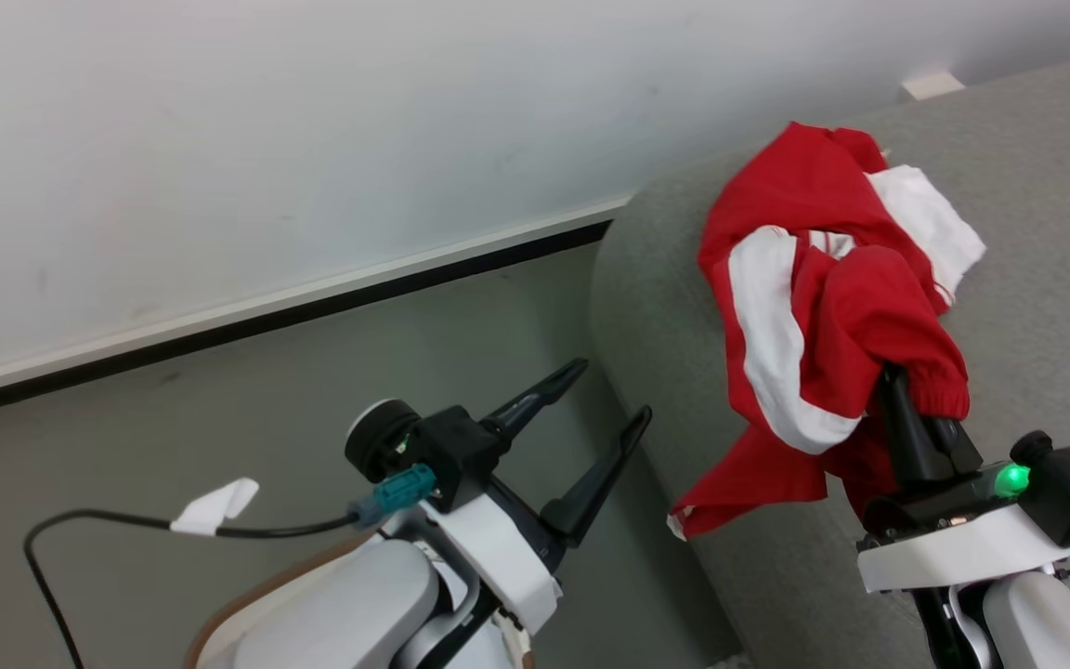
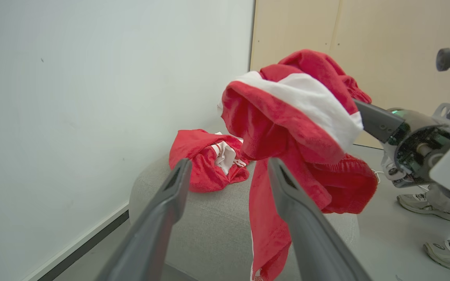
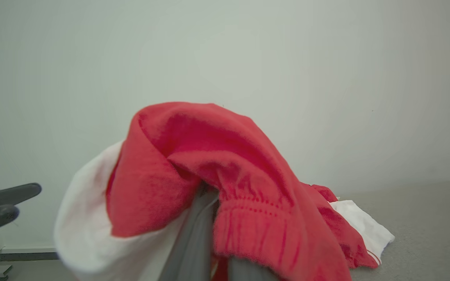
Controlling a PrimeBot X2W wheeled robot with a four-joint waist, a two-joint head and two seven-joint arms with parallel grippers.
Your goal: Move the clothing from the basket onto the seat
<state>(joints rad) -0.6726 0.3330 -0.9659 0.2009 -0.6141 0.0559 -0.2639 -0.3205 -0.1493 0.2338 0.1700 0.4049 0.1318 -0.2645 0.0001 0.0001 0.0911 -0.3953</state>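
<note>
Item: red-and-white garment (image 1: 832,316), bunched, held up over the near edge of the seat (image 1: 1037,232), one tail hanging down the seat's side.
Holder: right gripper (image 1: 906,418), fingers roughly level and buried in the cloth, clamped on it (elastic hem draped over them). Forearm rises from the lower right.
Also: second red garment (image 2: 201,160), crumpled, lying on the seat top behind.
Left gripper (image 1: 611,390): fingers spread and empty, raised over the grey floor (image 1: 312,372) beside the seat.
Room: white wall (image 1: 312,139), dark skirting; a person's sneakers (image 2: 420,203).
</note>
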